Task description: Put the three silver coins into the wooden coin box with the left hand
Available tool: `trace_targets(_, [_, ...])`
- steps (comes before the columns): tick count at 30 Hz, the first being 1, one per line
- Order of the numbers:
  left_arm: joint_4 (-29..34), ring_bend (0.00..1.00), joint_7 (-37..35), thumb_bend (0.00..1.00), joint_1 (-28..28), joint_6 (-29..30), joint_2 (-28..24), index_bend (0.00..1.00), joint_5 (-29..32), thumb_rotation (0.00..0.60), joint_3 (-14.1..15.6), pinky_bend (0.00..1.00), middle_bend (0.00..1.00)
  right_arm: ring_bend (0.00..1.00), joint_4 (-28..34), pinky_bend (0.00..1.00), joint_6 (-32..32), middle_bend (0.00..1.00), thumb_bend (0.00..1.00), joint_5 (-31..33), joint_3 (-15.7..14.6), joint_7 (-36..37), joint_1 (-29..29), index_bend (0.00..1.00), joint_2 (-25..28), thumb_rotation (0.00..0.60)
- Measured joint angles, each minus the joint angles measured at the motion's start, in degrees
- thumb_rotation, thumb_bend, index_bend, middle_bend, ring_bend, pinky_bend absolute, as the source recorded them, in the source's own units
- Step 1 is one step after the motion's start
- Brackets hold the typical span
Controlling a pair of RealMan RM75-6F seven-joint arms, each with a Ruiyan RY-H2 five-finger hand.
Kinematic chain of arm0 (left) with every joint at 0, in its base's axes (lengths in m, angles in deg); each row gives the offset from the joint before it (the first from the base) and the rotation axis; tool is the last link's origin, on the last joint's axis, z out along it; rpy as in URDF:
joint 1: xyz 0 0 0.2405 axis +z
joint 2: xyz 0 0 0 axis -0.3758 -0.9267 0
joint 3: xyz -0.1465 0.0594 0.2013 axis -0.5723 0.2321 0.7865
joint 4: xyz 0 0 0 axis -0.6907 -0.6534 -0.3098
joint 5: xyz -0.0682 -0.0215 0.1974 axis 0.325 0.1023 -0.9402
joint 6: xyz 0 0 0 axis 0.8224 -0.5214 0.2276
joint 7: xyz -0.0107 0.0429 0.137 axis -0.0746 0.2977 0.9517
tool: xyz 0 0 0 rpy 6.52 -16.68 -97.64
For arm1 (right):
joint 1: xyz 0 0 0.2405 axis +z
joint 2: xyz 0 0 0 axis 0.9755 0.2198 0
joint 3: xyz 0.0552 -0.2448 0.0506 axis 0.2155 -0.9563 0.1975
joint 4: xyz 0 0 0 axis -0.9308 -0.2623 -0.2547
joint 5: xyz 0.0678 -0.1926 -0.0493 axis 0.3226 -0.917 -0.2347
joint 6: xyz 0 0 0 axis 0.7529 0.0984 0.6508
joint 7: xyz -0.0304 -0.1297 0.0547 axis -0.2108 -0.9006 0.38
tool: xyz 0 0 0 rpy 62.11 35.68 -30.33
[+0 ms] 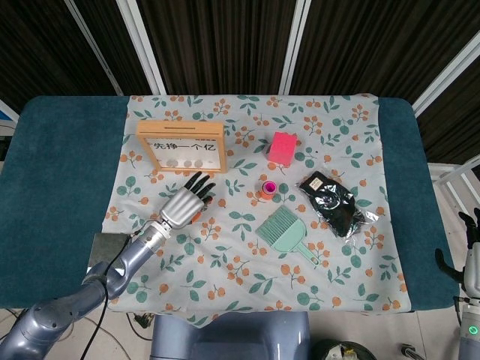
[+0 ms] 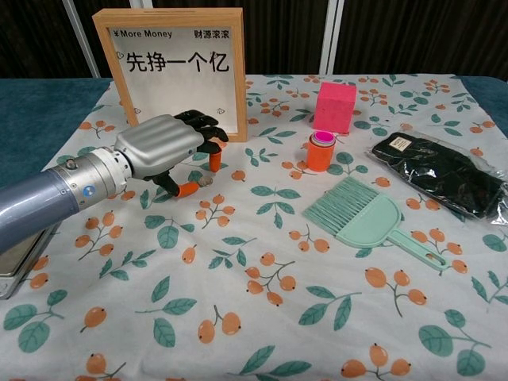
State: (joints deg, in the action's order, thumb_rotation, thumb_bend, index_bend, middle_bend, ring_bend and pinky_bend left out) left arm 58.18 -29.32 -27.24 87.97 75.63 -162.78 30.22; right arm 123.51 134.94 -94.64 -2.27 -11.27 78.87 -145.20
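Observation:
The wooden coin box (image 1: 181, 148) stands upright at the back left of the flowered cloth, and silver coins show behind its pane in the head view. In the chest view the box (image 2: 171, 48) is behind my left hand (image 2: 167, 146). One silver coin (image 2: 205, 181) lies on the cloth in front of the box. My left hand (image 1: 184, 202) hovers palm down over it, with its orange-tipped thumb and a fingertip on either side of the coin. The head view hides that coin under the fingers. My right hand (image 1: 469, 244) hangs off the table's right edge, holding nothing.
A pink block (image 2: 333, 106) and an orange cup (image 2: 320, 152) stand right of the box. A mint dustpan brush (image 2: 361, 214) and a black bag (image 2: 440, 171) lie further right. A grey slab (image 2: 17, 258) sits at the near left edge.

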Motion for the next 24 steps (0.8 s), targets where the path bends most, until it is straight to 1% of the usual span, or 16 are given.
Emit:
trace_targets(13, [-2.96,0.0,-1.17,0.33,-0.12,-0.68,1.51,0.41,-0.44,0.6,0.19,0.0,0.14,0.02,0.04,0.0,0.05,0.05,0.39,0.28,0.15,0.04,-0.04,0.17,0.05,0.6])
trace_targets(18, [-3.97,0.0,-1.33,0.33,-0.2,-0.72,2.01,0.43,-0.71,0.6,0.31,0.0,0.14,0.02,0.07,0.0,0.06,0.05,0.39,0.42,0.22,0.03,-0.05,0.17,0.08,0.6])
trace_targets(24, [-4.66,0.0,-1.78,0.33,-0.13,-0.58,2.36,0.47,-1.07,0.6,0.56,0.0,0.14,0.02,0.14,0.0,0.11,0.05,0.39,0.5,0.31,0.04,-0.05,0.17,0.08,0.6])
